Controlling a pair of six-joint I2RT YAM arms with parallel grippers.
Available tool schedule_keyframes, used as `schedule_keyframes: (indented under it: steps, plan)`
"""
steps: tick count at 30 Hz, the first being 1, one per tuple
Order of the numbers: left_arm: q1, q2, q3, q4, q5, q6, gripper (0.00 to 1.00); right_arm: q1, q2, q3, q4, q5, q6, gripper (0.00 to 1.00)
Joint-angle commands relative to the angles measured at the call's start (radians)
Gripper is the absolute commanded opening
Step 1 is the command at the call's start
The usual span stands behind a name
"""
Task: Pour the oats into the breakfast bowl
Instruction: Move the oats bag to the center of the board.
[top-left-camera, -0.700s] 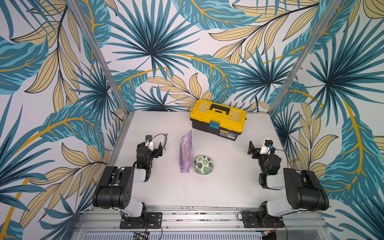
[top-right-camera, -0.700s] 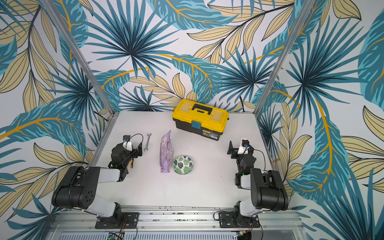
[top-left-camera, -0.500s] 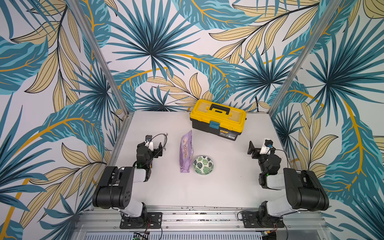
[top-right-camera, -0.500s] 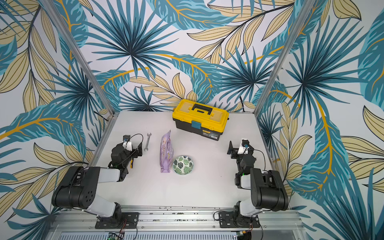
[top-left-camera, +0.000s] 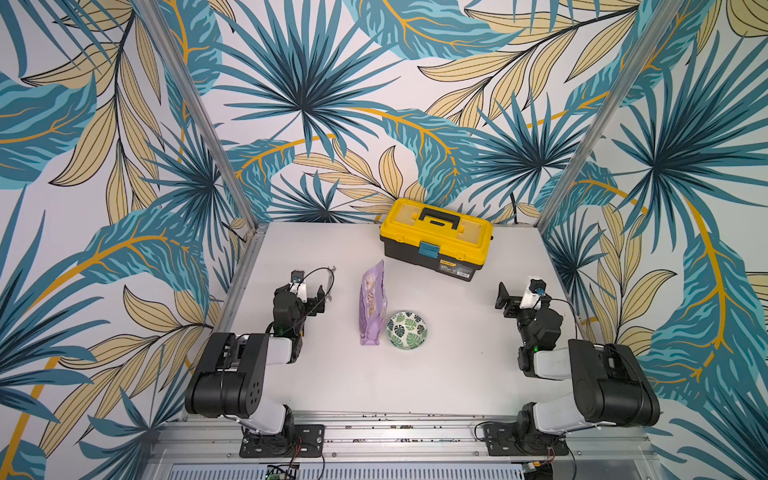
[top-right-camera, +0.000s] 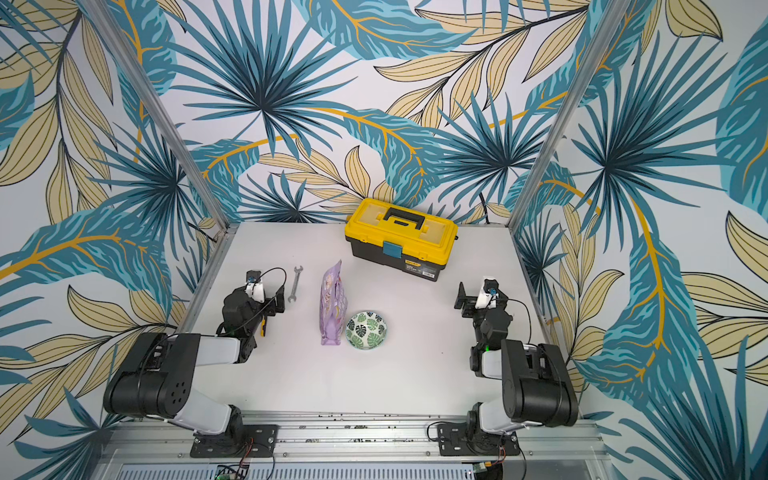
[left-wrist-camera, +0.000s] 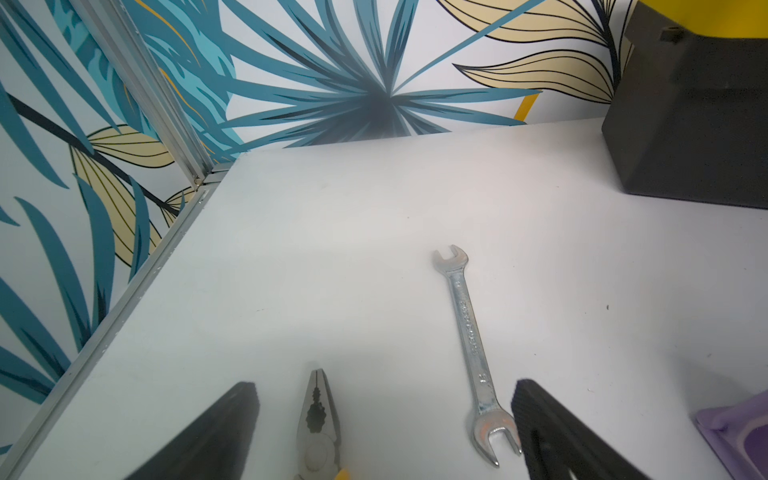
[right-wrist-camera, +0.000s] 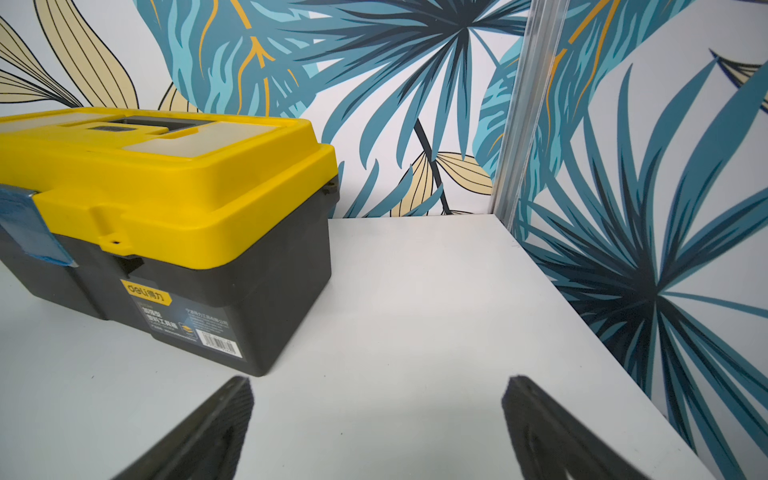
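Note:
The oats themselves are hidden; their lilac-purple pouch (top-left-camera: 371, 303) (top-right-camera: 332, 303) stands mid-table, and its corner shows in the left wrist view (left-wrist-camera: 739, 432). Touching or almost touching the pouch's right side sits the breakfast bowl (top-left-camera: 407, 330) (top-right-camera: 367, 330), white with green leaves and with nothing inside. My left gripper (top-left-camera: 322, 297) (top-right-camera: 278, 303) (left-wrist-camera: 384, 388) hovers low to the left of the pouch, open and holding nothing. My right gripper (top-left-camera: 503, 299) (top-right-camera: 461, 301) (right-wrist-camera: 378, 383) is far to the right of the bowl, open over bare table.
A yellow-and-black toolbox (top-left-camera: 436, 239) (right-wrist-camera: 174, 216) stands shut at the back. A steel wrench (top-right-camera: 295, 284) (left-wrist-camera: 469, 332) and pliers (left-wrist-camera: 318, 419) lie under and ahead of the left gripper. Leaf-patterned walls with metal posts enclose the table on three sides.

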Motion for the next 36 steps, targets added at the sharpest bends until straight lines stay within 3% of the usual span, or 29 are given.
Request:
schedule_keyframes:
  steps: [1, 4, 6, 8, 11, 15, 20, 26, 36]
  plan:
    - [-0.005, -0.051, 0.036, -0.047, 0.006, 0.0, 1.0, -0.004, -0.146, 0.146, -0.345, 0.034, 0.082, 0.99]
    - [-0.007, -0.162, 0.126, -0.341, -0.039, -0.04, 1.0, -0.002, -0.249, 0.287, -0.725, -0.082, 0.169, 0.99]
    - [-0.006, -0.24, 0.227, -0.595, -0.052, -0.188, 1.0, 0.003, -0.31, 0.37, -0.925, -0.194, 0.269, 0.99]
    - [-0.006, -0.291, 0.299, -0.752, 0.028, -0.312, 1.0, 0.01, -0.348, 0.416, -1.041, -0.3, 0.385, 0.99]
    - [-0.011, -0.364, 0.337, -0.85, 0.154, -0.493, 1.0, 0.053, -0.368, 0.482, -1.141, -0.45, 0.509, 0.99]
    - [-0.047, -0.453, 0.346, -0.961, 0.259, -0.674, 1.0, 0.191, -0.334, 0.631, -1.299, -0.487, 0.538, 0.99]
    - [-0.157, -0.493, 0.348, -1.176, 0.287, -0.703, 1.0, 0.363, -0.241, 0.817, -1.461, -0.494, 0.517, 0.96]
    - [-0.237, -0.497, 0.204, -1.142, 0.317, -0.785, 0.83, 0.511, -0.112, 0.947, -1.523, -0.54, 0.547, 0.83]
    - [-0.242, -0.285, 0.125, -0.911, 0.364, -0.813, 0.58, 0.677, 0.071, 1.087, -1.528, -0.507, 0.565, 0.81]
